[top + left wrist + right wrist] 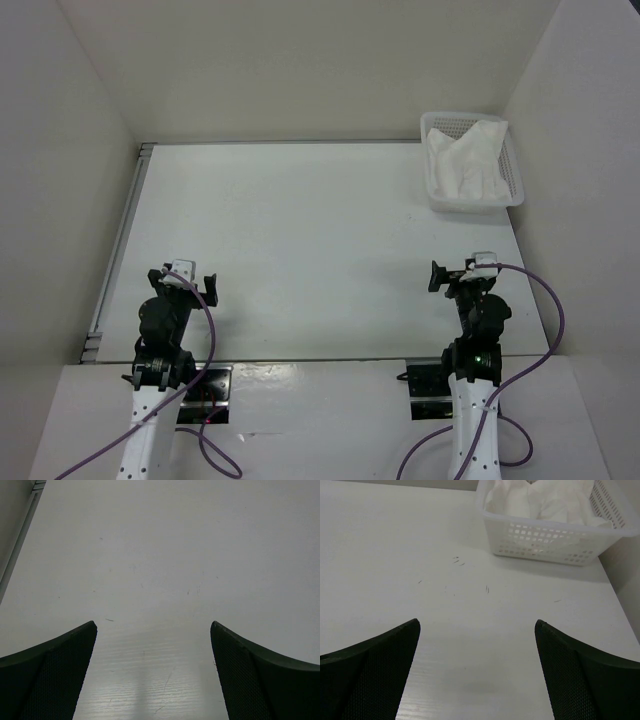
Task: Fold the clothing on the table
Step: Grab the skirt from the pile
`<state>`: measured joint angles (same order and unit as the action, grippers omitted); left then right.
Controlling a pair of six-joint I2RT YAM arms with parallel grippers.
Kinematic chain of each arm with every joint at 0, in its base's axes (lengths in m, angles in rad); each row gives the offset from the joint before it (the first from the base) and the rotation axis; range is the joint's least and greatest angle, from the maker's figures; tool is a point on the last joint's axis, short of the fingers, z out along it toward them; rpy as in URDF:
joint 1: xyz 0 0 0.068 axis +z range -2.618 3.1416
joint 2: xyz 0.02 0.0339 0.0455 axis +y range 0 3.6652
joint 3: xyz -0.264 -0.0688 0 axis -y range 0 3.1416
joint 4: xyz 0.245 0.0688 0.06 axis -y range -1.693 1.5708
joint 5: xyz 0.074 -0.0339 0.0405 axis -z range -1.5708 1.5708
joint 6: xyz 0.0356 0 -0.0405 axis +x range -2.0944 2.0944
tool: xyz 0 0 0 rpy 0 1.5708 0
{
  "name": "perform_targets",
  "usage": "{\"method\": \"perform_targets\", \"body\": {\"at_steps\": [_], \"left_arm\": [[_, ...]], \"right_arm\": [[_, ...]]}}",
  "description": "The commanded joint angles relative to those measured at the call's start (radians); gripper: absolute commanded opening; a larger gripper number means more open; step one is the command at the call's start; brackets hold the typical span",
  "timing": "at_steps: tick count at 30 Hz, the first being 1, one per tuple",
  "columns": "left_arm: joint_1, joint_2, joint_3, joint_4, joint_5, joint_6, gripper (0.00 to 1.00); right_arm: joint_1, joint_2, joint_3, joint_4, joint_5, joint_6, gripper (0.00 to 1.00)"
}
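The clothing (462,160) is lying crumpled in the basket (474,206) at the tabletop's (300,240) far right corner.
The left claw (152,630) and right claw (476,627) are hanging wide, gripping nothing, near the front edge. The right wrist view is showing the basket's perforated wall close up; the left wrist view is catching only tabletop and its left rail (22,530).

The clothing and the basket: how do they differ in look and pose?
The clothing is soft and wrinkled; the basket is stiff, with perforated walls. The clothing lies crumpled inside; the basket stands upright on the table, holding it. Both are white.
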<state>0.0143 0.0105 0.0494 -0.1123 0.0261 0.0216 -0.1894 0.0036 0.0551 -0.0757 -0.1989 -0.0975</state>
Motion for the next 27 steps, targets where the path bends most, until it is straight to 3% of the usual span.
{"method": "perform_targets", "body": {"at_steps": [1,8,13,14,17,20,24,27], "left_arm": [[-0.004,-0.138,-0.045,0.019,-0.009,-0.011,1.00],[-0.004,-0.138,-0.045,0.019,-0.009,-0.011,1.00],[-0.004,-0.138,-0.045,0.019,-0.009,-0.011,1.00],[-0.004,-0.138,-0.045,0.019,-0.009,-0.011,1.00],[-0.004,-0.138,-0.045,0.019,-0.009,-0.011,1.00],[-0.004,-0.138,-0.045,0.019,-0.009,-0.011,1.00],[-0.004,-0.138,-0.045,0.019,-0.009,-0.011,1.00],[-0.004,-0.138,-0.045,0.019,-0.009,-0.011,1.00]], "right_arm": [[0.008,-0.077,-0.054,0.011,-0.002,0.005,0.99],[0.008,-0.077,-0.054,0.011,-0.002,0.005,0.99],[-0.002,-0.077,0.011,0.002,-0.183,-0.087,0.99],[-0.002,-0.077,0.055,0.039,-0.163,0.026,0.99],[-0.002,-0.077,0.141,0.120,-0.016,0.138,0.99],[-0.002,-0.053,0.254,0.159,0.099,0.128,0.99],[-0.002,0.186,0.535,-0.004,0.174,0.180,0.99],[-0.002,0.572,0.924,-0.265,0.200,0.205,0.99]]}}
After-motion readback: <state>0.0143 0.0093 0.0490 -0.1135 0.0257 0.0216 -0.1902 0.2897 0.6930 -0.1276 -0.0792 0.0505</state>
